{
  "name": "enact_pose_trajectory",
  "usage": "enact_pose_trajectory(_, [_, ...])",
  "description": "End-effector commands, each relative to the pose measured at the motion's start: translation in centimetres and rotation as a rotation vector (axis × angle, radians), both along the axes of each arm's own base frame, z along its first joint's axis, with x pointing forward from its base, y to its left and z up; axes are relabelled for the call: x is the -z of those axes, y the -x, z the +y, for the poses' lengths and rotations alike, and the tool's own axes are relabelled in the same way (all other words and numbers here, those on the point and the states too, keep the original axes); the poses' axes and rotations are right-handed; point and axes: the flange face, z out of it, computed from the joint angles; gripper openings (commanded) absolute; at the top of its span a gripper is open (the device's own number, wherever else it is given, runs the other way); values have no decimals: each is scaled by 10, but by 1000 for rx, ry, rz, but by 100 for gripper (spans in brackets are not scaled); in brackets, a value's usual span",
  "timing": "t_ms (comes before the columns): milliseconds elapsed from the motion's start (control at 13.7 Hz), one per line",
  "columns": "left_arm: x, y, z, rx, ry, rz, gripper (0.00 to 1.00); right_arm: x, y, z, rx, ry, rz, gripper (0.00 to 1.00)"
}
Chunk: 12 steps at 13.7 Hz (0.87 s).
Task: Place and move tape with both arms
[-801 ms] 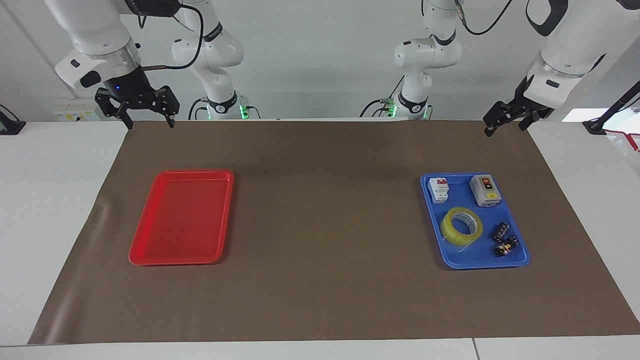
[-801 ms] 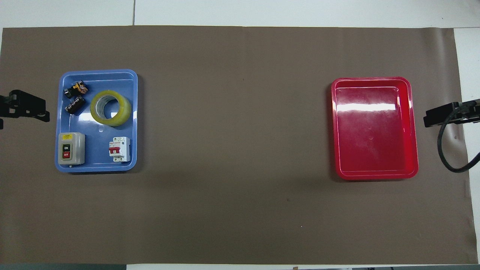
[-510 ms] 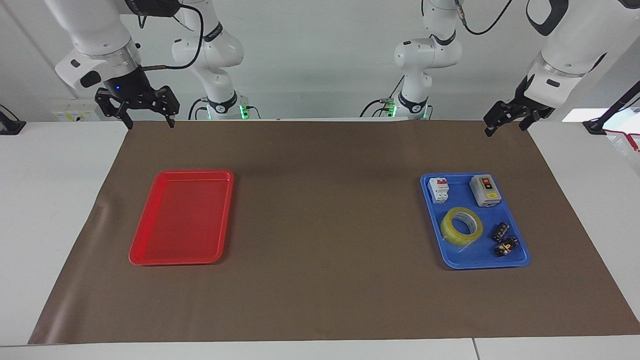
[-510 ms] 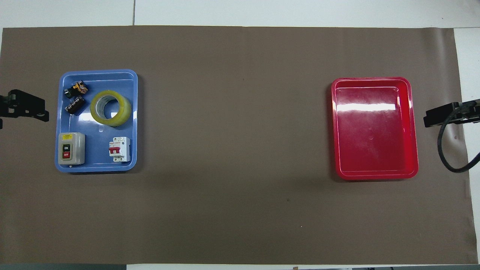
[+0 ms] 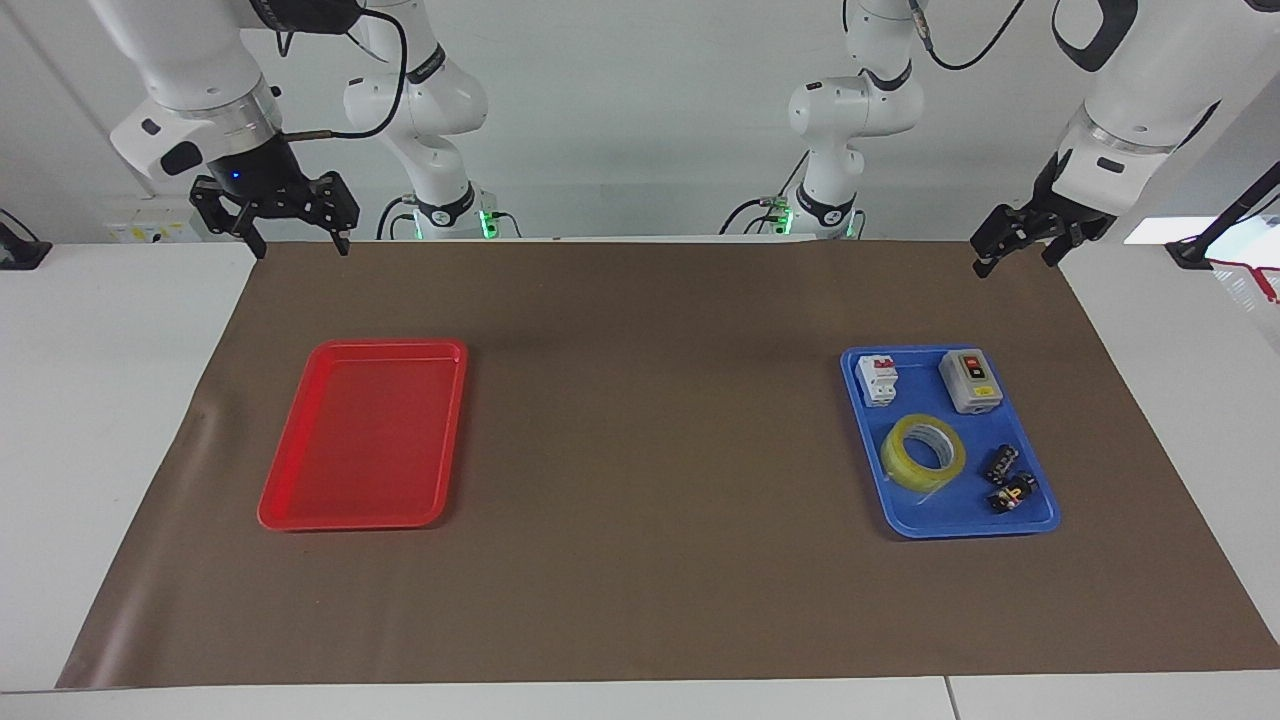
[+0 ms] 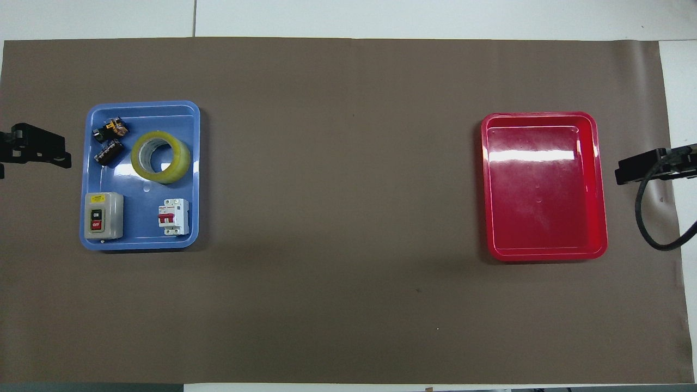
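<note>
While the tape (image 5: 923,453) lies flat in the blue tray (image 5: 866,478) at the left arm's end of the table, I hold both arms high with jaws released: left gripper (image 5: 1015,244) over the mat's edge, right gripper (image 5: 275,212) likewise. My worry is the crowding: the switch box (image 5: 970,381), breaker (image 5: 879,380) and two small parts (image 5: 1008,479) could catch a finger on descent. Only the facing view shows how high the grippers hang; overhead shows the tape's white core and the red tray (image 6: 600,179) bare
</note>
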Motion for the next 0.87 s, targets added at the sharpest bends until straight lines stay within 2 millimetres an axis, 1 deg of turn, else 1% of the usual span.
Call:
enact_pose_trajectory(0, [14,9,2,16,17,-52,100,1,0,2,28,3,0,100])
enact_pose_trajectory(146, [33,5,3,49,17,-71,100,1,0,3,37,4,0,100])
enact_pose_trajectory(291, [62,-4,3,78,18,-83,100,1,0,6,46,-25,1,100])
enact_pose_trajectory(364, [79,-8,4,86,18,-105,100,1,0,6,54,-26,-1,100])
enact_pose_trajectory(437, [106,-17,3,94,19,-117,100,1,0,6,54,-26,-1,100])
enact_pose_trajectory(583, [148,-36,3,95,23,-117,100,0,0,5,46,-27,-4,100])
enact_pose_trajectory(801, [196,-49,4,93,27,-117,100,1,0,5,48,-27,-2,100])
